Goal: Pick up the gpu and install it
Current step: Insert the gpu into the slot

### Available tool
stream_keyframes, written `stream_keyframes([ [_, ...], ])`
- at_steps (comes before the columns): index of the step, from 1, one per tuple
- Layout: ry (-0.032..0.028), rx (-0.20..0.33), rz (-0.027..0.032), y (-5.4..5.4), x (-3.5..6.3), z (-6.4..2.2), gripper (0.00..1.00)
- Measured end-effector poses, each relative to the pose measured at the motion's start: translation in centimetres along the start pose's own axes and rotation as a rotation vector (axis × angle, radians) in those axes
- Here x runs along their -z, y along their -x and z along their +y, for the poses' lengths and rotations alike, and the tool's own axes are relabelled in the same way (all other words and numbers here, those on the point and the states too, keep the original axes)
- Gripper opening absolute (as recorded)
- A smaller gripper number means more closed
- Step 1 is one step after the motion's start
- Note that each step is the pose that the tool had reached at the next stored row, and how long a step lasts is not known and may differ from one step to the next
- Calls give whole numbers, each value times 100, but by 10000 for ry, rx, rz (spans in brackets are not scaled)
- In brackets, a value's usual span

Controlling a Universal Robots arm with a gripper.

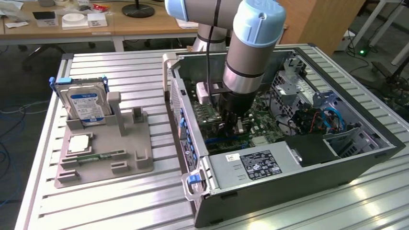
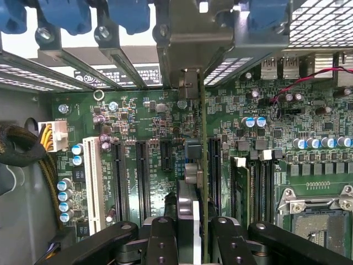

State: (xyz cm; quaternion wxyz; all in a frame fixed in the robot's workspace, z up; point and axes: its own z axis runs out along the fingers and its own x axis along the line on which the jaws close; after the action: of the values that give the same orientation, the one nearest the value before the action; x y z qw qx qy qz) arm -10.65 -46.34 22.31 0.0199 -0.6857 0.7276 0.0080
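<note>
Arm lowered into the open computer case [image 1: 357, 158], frame centre of the exterior view. The gripper [image 2: 194, 234] has its jaws closed on the gpu [image 2: 202, 165], held edge-on above the motherboard [image 2: 154, 160], with its metal bracket near the rear slot frame. Likely hazards: a card slightly off line with the long black expansion slot [image 2: 214, 165] could land on the neighbouring capacitors [image 2: 253, 122] or bind at the bracket (the gap there looks narrow). The white slot [image 2: 94, 185] and memory sockets [image 2: 259, 182] flank the target. On the worktop [image 1: 128, 201], a grey fixture [image 1: 105, 158] carries the hard drive [image 1: 86, 105] and CPU chip [image 1: 80, 143], well apart.
</note>
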Motion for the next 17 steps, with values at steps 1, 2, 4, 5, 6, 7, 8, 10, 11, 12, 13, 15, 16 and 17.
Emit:
stream_keyframes([
  [1,-1,0,-2,0,-1,0,28],
  [2,-1,0,-3,0,-1,0,28],
  [4,-2,0,-3,0,-3,0,28],
  [5,-2,0,-3,0,-5,0,28],
  [6,-2,0,-3,0,-7,0,28],
  [7,-2,0,-2,0,-8,0,28],
  [8,-2,0,-3,0,-10,0,28],
  [10,-1,0,-2,0,-13,0,28],
  [11,-1,0,-1,0,-15,0,28],
  [12,-1,0,-2,0,-18,0,28],
  [13,-1,1,-2,0,-20,0,28],
  [15,-2,0,-2,-1,-24,0,28],
  [16,-1,0,-2,-1,-24,0,28],
  [17,-1,0,-2,-1,-24,0,28],
])
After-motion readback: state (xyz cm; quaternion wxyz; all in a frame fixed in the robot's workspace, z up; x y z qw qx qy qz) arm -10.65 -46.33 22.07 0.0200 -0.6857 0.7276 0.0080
